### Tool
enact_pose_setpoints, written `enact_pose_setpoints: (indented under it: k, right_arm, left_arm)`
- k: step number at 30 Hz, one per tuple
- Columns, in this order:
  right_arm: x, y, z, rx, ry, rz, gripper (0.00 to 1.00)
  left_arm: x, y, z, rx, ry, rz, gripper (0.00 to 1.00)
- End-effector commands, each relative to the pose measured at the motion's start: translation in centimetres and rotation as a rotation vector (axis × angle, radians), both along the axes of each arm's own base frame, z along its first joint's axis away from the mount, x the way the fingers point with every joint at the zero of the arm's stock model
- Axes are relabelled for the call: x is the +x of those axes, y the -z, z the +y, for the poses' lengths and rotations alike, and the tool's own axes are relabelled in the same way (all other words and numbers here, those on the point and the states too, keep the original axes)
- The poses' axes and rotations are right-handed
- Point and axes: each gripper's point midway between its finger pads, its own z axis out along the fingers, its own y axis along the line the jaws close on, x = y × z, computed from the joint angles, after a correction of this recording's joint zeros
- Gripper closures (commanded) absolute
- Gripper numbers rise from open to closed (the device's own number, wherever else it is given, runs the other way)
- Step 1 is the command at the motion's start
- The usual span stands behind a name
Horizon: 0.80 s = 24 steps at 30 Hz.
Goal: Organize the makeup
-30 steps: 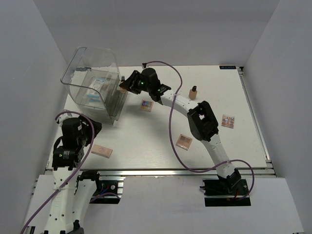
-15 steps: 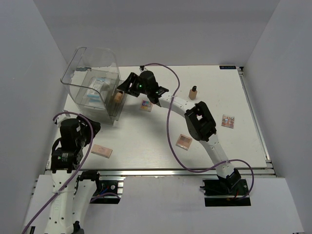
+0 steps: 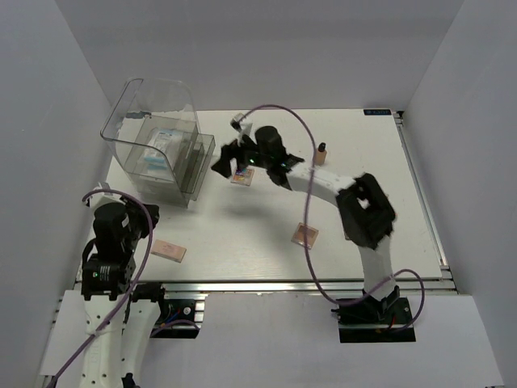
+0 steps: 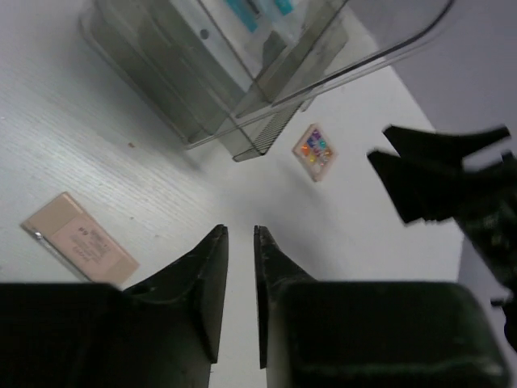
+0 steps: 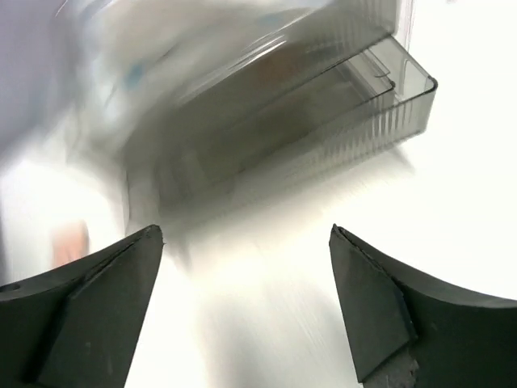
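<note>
The white table (image 3: 242, 214) is holding everything, with the clear bin (image 3: 119, 133) standing at its far left corner. The white-blue packet (image 3: 159, 149) is lying inside that bin. The right arm (image 3: 367, 214) is reaching across the table toward the bin, and the right gripper (image 3: 229, 158) is hanging just beside the bin's right side with its jaws spread wide and nothing between them. The left gripper (image 4: 241, 234) is hovering over the near left of the table, its jaws nearly together, showing a thin gap and gripping nothing. A long peach palette (image 3: 168, 250) is lying flat beside it. A peach compact (image 3: 304, 235) is sitting mid-table, a colourful square palette (image 3: 242, 177) is lying under the right gripper, and a beige bottle (image 3: 321, 153) is standing upright farther back.
</note>
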Motion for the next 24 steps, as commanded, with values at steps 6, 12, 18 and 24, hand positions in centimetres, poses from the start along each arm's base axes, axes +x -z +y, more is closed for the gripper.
enact_pose_setpoints:
  k: [6,12,18,24]
  right_arm:
    - [-5.3,-12.1,-12.3,-0.019,-0.251,-0.892,0.24]
    - [-5.8,-10.9,-20.1,-0.031,-0.243,-0.664,0.64]
    - [-7.3,-8.6,-26.4,-0.135,-0.122,-0.604,0.42]
    - [-4.5,-5.6,-32.8,-0.181,0.053,-0.420,0.28]
  left_arm:
    - [0.5,-3.0,-1.6,0.019,0.116,-0.202,0.75]
    - [1.2,-2.7,-2.8,0.033,0.202,-0.241,0.35]
    - [1.8,-2.6,-4.4,0.055,0.315,-0.285,0.22]
    - [2.3,-2.1,-6.6,0.029,0.448,-0.324,0.19]
